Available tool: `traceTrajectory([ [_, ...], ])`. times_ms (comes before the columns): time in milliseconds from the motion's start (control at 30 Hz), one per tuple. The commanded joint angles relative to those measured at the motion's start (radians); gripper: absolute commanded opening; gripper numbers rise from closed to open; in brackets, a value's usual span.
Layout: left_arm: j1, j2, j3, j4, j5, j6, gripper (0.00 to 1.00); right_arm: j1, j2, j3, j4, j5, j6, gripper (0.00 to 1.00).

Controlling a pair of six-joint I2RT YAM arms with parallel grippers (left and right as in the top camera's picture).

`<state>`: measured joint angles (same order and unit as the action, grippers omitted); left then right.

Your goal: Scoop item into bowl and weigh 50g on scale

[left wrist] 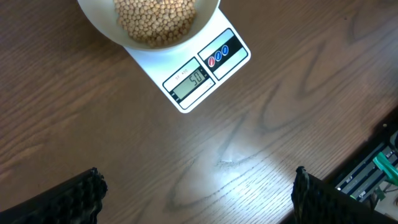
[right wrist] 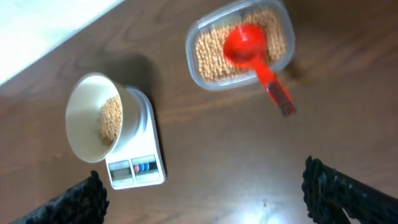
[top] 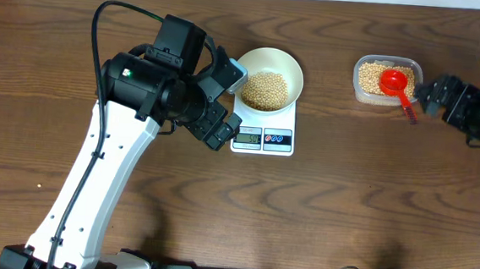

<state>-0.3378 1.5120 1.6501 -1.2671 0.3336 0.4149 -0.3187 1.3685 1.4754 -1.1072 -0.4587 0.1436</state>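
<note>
Upper centre of the overhead view, one round plain white bowl (top: pixel 267 56) sits on one small white rectangular digital scale (top: pixel 262 141). A heap of small pale-tan round beans (top: pixel 264 90), too many to count, lies in the bowl. From the left wrist, the scale's grey display (left wrist: pixel 189 79) shows digits that look like 50, with tiny print above them too small to read. Red and blue oval buttons (left wrist: pixel 222 51) sit beside the display.

At upper right stands one clear rectangular plastic tub (top: pixel 358 75) holding more beans and one red plastic scoop (top: pixel 394 82). The scoop's handle sticks out over the tub's rim.

Open brown wood-grain table (top: pixel 345 210) lies between scale and tub and fills the lower right.

Both arms hold nothing. The left gripper (left wrist: pixel 198 180) is spread wide just left of the scale, and the right gripper (right wrist: pixel 202 177) is spread wide near the tub at the right edge.
</note>
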Motion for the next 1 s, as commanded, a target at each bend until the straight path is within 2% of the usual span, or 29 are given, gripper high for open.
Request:
traceTrajectory([
  [0,0.0,-0.016,0.01,0.0,-0.006,-0.009,0.98,-0.009,-0.003,-0.003,-0.039,-0.011,-0.012,0.99],
  [367,0.0,-0.016,0.01,0.0,-0.006,-0.01,0.98,0.0,-0.05,-0.003,-0.006,0.002,-0.105,0.99],
  [633,0.0,-0.016,0.01,0.0,-0.006,-0.01,0.98,0.13,-0.233,-0.04,0.095,0.367,-0.123,0.99],
  [800,0.0,-0.016,0.01,0.0,-0.006,-0.01,0.98,0.176,-0.403,-0.205,0.225,0.446,-0.123,0.99],
  [967,0.0,-0.016,0.01,0.0,-0.006,-0.01,0.98,0.177,-0.631,-0.483,0.455,0.441,-0.122,0.99],
])
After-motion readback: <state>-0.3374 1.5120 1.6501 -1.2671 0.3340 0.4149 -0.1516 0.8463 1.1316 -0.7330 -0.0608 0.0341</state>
